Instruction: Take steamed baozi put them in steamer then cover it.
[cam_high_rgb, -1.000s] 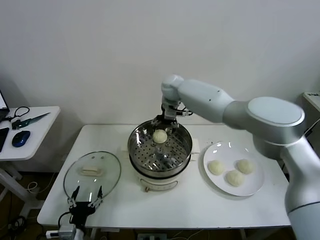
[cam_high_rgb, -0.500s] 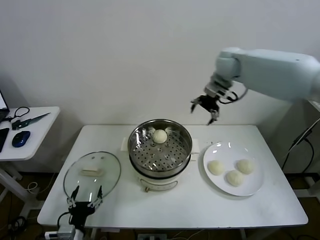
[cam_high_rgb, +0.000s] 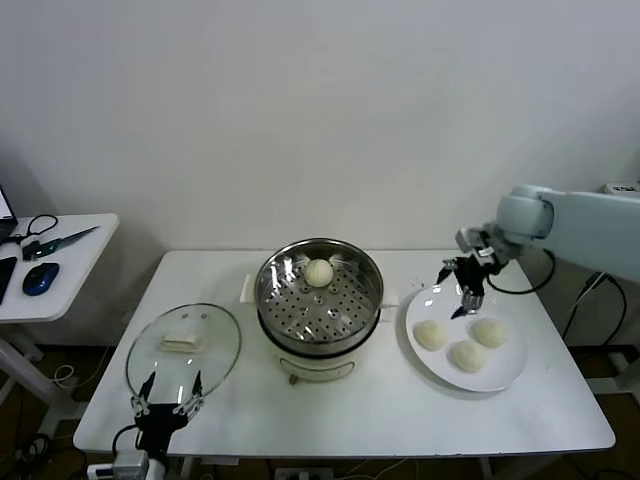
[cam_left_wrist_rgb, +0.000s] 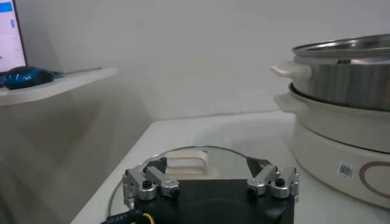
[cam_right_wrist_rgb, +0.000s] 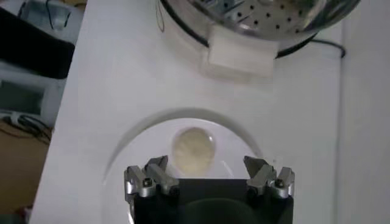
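One baozi (cam_high_rgb: 319, 272) sits in the steamer (cam_high_rgb: 320, 300), three wait on the plate (cam_high_rgb: 505, 375) under the empty, spread right gripper (cam_high_rgb: 458, 281), and the glass lid (cam_high_rgb: 184, 348) lies uncovered near the table's left front corner.

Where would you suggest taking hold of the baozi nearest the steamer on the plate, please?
Grip that baozi across its round middle, coming straight down from above. It is a smooth dome sitting low on the flat plate, so only its sides offer purchase. The other two buns lie to its right, so set the jaws across the free sides. The right gripper hovers open just behind it.
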